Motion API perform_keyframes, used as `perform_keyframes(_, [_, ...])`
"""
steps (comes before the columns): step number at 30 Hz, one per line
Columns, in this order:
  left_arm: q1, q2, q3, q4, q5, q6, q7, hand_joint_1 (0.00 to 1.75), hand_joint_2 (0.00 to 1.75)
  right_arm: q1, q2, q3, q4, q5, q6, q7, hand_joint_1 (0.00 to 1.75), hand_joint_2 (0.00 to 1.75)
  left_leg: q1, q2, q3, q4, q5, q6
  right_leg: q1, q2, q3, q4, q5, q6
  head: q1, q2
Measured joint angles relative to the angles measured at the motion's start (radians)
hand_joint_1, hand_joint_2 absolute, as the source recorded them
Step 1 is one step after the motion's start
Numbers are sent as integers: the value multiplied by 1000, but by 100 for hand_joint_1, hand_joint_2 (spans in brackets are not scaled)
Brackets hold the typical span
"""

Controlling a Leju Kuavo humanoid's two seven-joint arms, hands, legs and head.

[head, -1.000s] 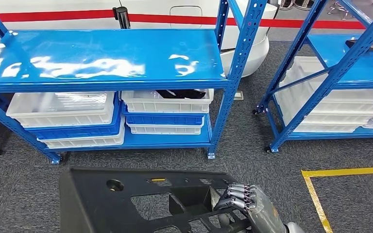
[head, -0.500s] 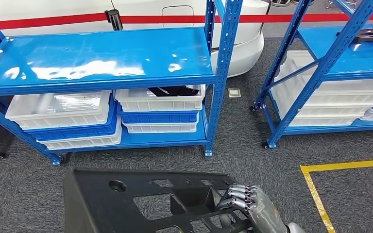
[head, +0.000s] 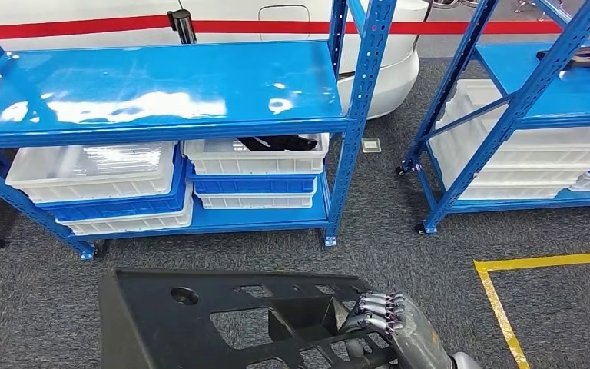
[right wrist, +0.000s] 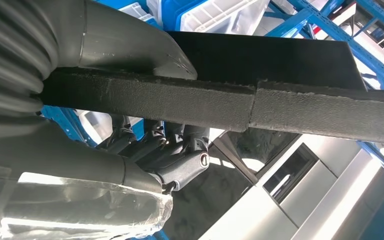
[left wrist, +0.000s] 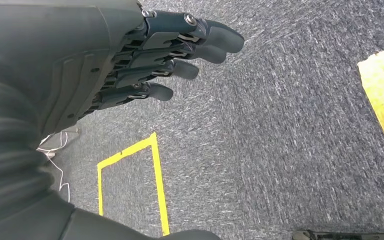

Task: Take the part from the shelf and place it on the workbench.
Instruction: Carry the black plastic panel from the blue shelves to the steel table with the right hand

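Two blue shelf racks (head: 353,123) stand ahead on the grey carpet (head: 399,261), the nearer one holding white and blue bins (head: 253,165) on its lower level, with a white car body (head: 388,73) behind. Yellow floor tape (head: 499,307) marks a square to the right. The black part (head: 223,315) is held low in front of the robot, off the shelf; the right hand (head: 388,319) curls its fingers over its right edge. The right wrist view shows thumb and fingers clamping the part's edge (right wrist: 240,105) from both sides. The left wrist view shows the left hand (left wrist: 145,55) over carpet, fingers straight and holding nothing.
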Motion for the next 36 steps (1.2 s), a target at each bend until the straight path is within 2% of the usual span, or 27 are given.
perform_keyframes(6, [0, 0, 6, 0, 4, -2, 0, 0, 175, 0, 0, 0, 1, 0, 0, 0, 175, 175, -4, 0, -4, 8, -4, 18, -11, 0, -1, -4, 4, 14, 0, 0])
perform_keyframes(10, [-1, 0, 10, 0, 6, -7, 0, 0, 175, 1, -2, -1, 0, 1, -1, 0, 175, 175, 0, 0, 1, -5, 3, 31, -9, -1, -3, -1, 2, 21, 0, 0])
perform_keyframes(12, [-1, 0, 10, 0, 2, -10, 2, 0, 175, 1, -5, -2, -2, 2, -3, 0, 175, 175, 9, 3, 7, -23, 14, 42, -7, -1, -34, 59, -30, 20, 2, 0])
perform_keyframes(14, [-2, -1, 10, 0, -4, -12, 5, 0, 175, 2, -9, -5, -1, 1, -4, 1, 175, 175, 12, 5, 5, -27, 19, 45, -14, -1, -103, 190, -87, 16, 4, 0])
perform_keyframes(15, [-1, -1, 10, 0, -5, -12, 7, 0, 175, 2, -11, -6, 0, 1, -4, 2, 175, 175, 13, 5, 3, -27, 20, 44, -18, -1, -135, 251, -106, 19, 5, 0])
perform_keyframes(16, [-1, -1, 10, 0, -7, -13, 10, 0, 175, 2, -12, -8, 1, 0, -4, 2, 175, 175, 14, 5, 1, -26, 21, 42, -22, -2, -154, 284, -112, 26, 5, 0])
perform_keyframes(17, [-1, -1, 10, 0, -9, -14, 12, 0, 175, 2, -14, -8, 2, 0, -4, 3, 175, 175, 17, 5, 0, -26, 22, 38, -28, -2, -151, 276, -101, 37, 5, 0])
perform_keyframes(18, [-1, -1, 10, 0, -10, -15, 13, 0, 175, 1, -15, -8, 3, 0, -4, 3, 175, 175, 20, 4, -1, -25, 23, 32, -34, -3, -128, 227, -76, 51, 5, 0])
perform_keyframes(19, [-1, -1, 10, 0, -11, -15, 15, 0, 175, 1, -15, -8, 4, 0, -4, 4, 175, 175, 24, 3, -1, -23, 23, 25, -41, -4, -89, 152, -46, 65, 5, 0])
perform_keyframes(20, [-1, 0, 10, 0, -11, -16, 16, 0, 175, 0, -15, -8, 4, 0, -4, 5, 175, 175, 25, 2, -2, -19, 22, 15, -45, -7, -56, 83, -21, 73, 7, 0])
perform_keyframes(21, [-1, 1, 10, 0, -11, -17, 17, 0, 175, 0, -15, -8, 5, 0, -4, 5, 175, 175, 25, 1, -2, -16, 19, 5, -45, -8, -33, 34, -4, 72, 8, 0])
perform_keyframes(22, [-1, 2, 10, -1, -11, -17, 17, 0, 175, 0, -15, -8, 5, 0, -4, 5, 175, 175, 25, 1, -2, -14, 17, -5, -43, -8, -24, 12, 4, 64, 9, 0])
perform_keyframes(24, [-1, 3, 10, -1, -9, -17, 17, 0, 175, 2, -15, -8, 6, 0, -4, 6, 175, 175, 29, 2, 1, -16, 17, -22, -35, -6, -26, 10, 9, 37, 7, 0])
perform_keyframes(26, [-1, 4, 11, -1, -7, -17, 18, 0, 175, 3, -15, -8, 6, 0, -4, 5, 175, 175, 38, 2, -5, 2, 2, -31, -35, -5, -22, 9, 15, 18, 5, 0])
perform_keyframes(28, [0, 5, 11, -1, -6, -17, 18, 0, 175, 3, -15, -8, 6, -1, -3, 4, 175, 175, 43, 2, -43, 94, -60, -35, -33, -4, -19, 8, 22, 5, 4, 0])
perform_keyframes(30, [0, 5, 11, 0, -6, -17, 18, 0, 175, 3, -15, -8, 8, -3, -2, 3, 175, 175, 42, 1, -99, 230, -129, -37, -24, -3, -21, 9, 23, -1, 3, 0])
perform_keyframes(31, [1, 5, 11, 0, -7, -17, 18, 0, 175, 3, -15, -8, 10, -3, -2, 3, 175, 175, 42, 1, -116, 270, -141, -36, -20, -3, -22, 9, 23, -2, 2, 0])
perform_keyframes(32, [1, 5, 11, 0, -8, -17, 18, 0, 175, 3, -15, -8, 12, -3, -2, 2, 175, 175, 42, 1, -117, 275, -133, -33, -17, -2, -21, 10, 22, -3, 2, 0])
perform_keyframes(33, [1, 6, 11, 0, -10, -18, 18, 0, 175, 3, -15, -8, 13, -3, -2, 2, 175, 175, 41, 1, -99, 242, -109, -28, -13, -1, -19, 10, 21, -4, 2, 0])
perform_keyframes(34, [1, 6, 11, 0, -11, -18, 18, 0, 175, 3, -15, -8, 14, -3, -3, 1, 175, 175, 39, 1, -66, 178, -74, -20, -11, 1, -17, 10, 20, -5, 2, 0])
perform_keyframes(36, [1, 8, 11, -1, -14, -19, 18, 0, 175, 3, -15, -8, 14, -2, -3, 0, 175, 175, 31, 2, -6, 55, -28, -3, -5, 2, -15, 9, 18, -5, 3, 0])
